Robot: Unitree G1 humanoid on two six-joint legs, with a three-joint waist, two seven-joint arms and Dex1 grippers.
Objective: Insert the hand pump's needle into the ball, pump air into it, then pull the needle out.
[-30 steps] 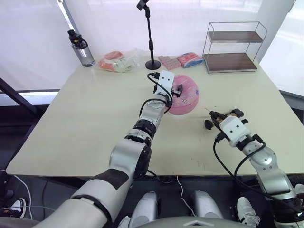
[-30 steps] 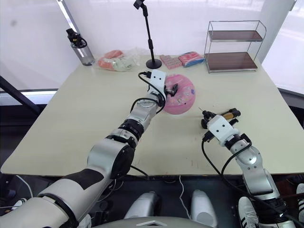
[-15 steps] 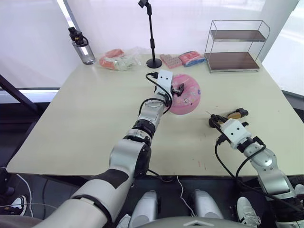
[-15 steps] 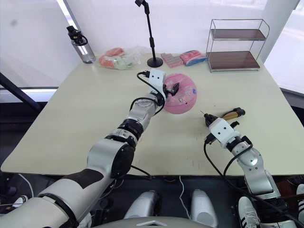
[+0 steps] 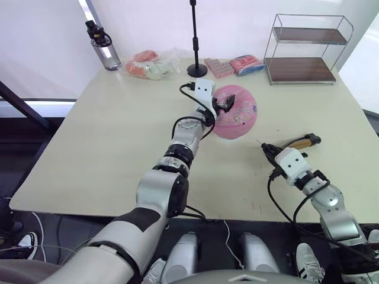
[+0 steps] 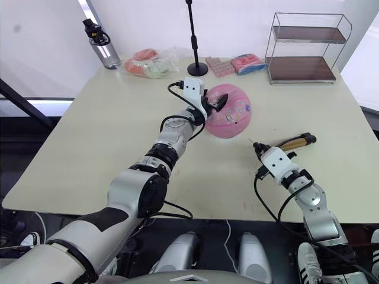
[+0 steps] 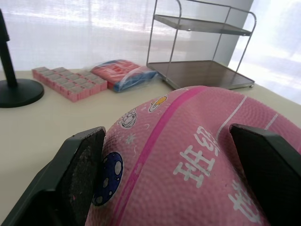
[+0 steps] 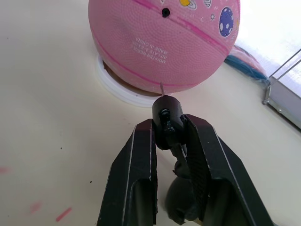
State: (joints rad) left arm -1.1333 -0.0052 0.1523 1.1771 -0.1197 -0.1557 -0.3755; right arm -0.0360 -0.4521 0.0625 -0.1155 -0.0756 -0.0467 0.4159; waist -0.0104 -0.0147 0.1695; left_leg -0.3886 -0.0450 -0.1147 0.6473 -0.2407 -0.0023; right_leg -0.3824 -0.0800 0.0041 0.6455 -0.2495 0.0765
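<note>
The pink ball (image 5: 237,112) rests on a white ring (image 8: 117,84) at mid-table, its black valve (image 8: 164,12) facing the right wrist camera. My left gripper (image 7: 171,136) is shut on the ball, one black finger (image 7: 80,165) against each side. The hand pump (image 5: 301,142), with its gold-bronze barrel, lies on the table right of the ball. My right gripper (image 8: 167,125) is shut on the black fitting at the hose tip. The thin needle (image 8: 162,89) sticks out of that fitting toward the ball's lower side, a short gap away.
Along the far edge stand a water bottle (image 5: 102,47), a clear bag of orange items (image 5: 148,64), a black stand pole (image 5: 195,41), pink packets (image 5: 219,67) and a wire two-tier shelf (image 5: 305,50). Bare tabletop (image 5: 106,130) lies left of my left arm.
The camera has shifted, so the whole scene sits differently. The ball looks tipped more upright in my left gripper. My right gripper still holds the fitting beside the pump.
</note>
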